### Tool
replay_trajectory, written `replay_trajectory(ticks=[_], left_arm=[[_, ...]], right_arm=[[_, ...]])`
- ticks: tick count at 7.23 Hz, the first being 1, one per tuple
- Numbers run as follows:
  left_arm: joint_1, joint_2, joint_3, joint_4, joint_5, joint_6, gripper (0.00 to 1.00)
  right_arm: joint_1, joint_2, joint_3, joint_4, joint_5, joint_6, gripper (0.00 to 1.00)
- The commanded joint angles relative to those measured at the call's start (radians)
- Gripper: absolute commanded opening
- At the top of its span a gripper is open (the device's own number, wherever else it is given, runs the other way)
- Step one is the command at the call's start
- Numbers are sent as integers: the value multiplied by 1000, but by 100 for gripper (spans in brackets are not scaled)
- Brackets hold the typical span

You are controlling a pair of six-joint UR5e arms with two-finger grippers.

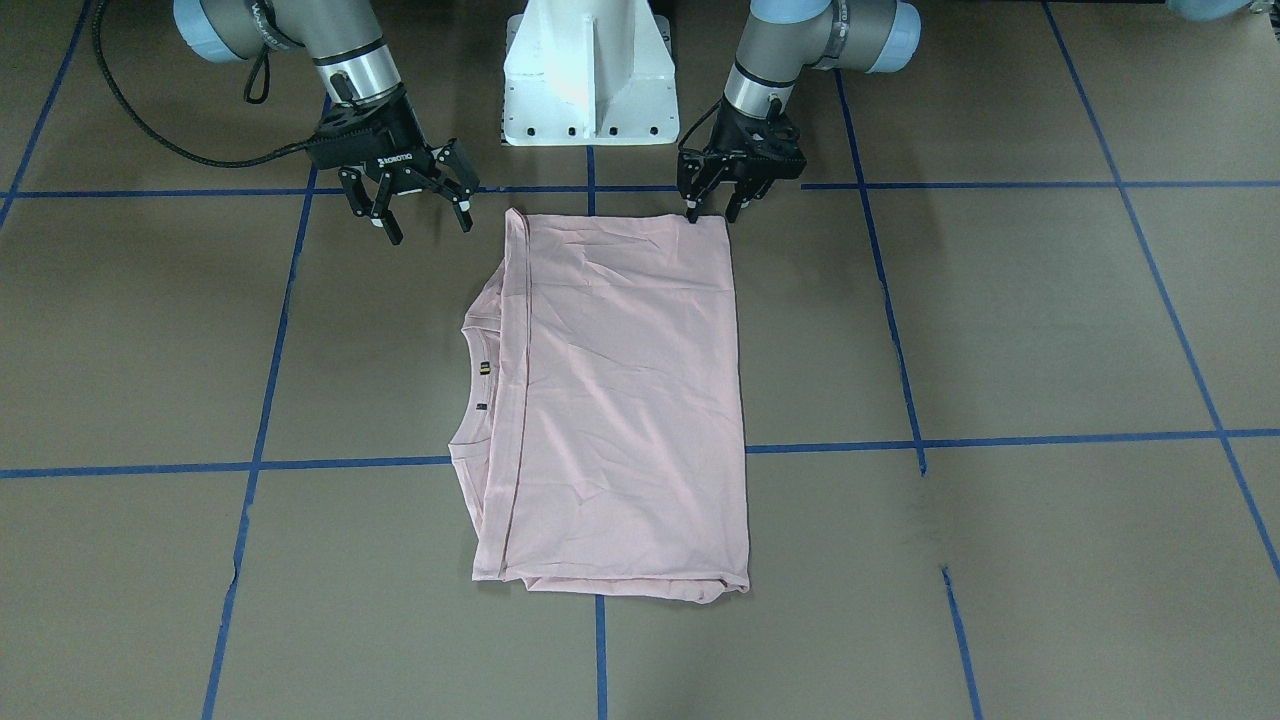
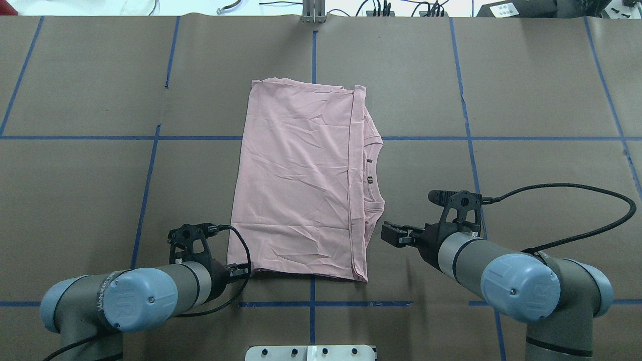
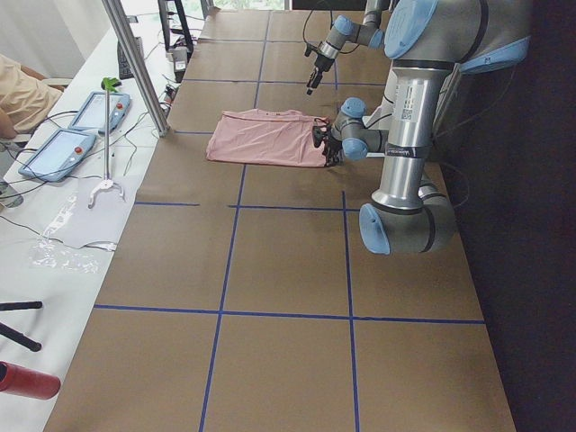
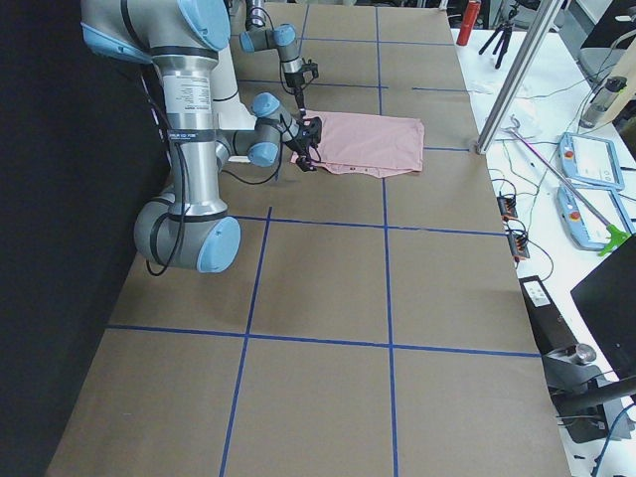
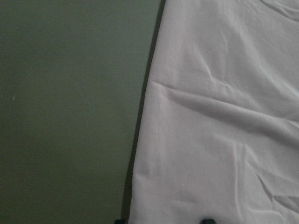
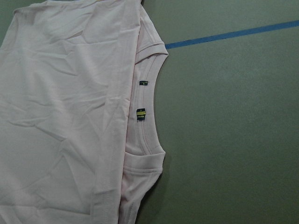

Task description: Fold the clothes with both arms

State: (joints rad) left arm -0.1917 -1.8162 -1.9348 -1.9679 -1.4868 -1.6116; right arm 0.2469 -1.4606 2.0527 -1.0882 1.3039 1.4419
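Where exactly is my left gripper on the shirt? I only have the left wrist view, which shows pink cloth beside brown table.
Observer: The left gripper is at the T-shirt's corner nearest the robot's base, on the robot's left side.
Operator: And the right gripper?
Observer: The right gripper is open and off the cloth, over bare table beside the other near corner.
Operator: Which way does the neckline face?
Observer: The collar points to the robot's right, showing past the edge of the folded-over layer.
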Motion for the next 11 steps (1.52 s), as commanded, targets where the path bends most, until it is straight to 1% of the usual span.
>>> replay_trajectory(ticks=[1,3,4,5,6,7,8,9,10,11], left_arm=[[0,0,7,0,0,-1,64],[0,0,10,0,2,-1,64],[0,0,14,0,2,-1,61],[0,0,14,-2,3,-2,52],[-2,0,14,-2,5,-2,47],[-3,0,13,-3,5,1,49],[-14,1,1,-5,-6,5,59],[-18,1,2,-5,-7,9,62],[-29,0,4,-8,-6,53,62],[-35,0,11,-8,-6,55,62]], right_arm=[[0,-1,0,-1,-2,0,100],[0,-1,1,-1,-2,0,100],[0,-1,1,-1,-2,0,100],[0,-1,1,-1,-2,0,100],[0,-1,1,-1,-2,0,100],[0,-1,1,1,-2,0,100],[0,0,1,-1,-2,0,100],[0,0,1,-1,-2,0,100],[0,0,1,-1,-2,0,100],[0,0,1,-1,-2,0,100]])
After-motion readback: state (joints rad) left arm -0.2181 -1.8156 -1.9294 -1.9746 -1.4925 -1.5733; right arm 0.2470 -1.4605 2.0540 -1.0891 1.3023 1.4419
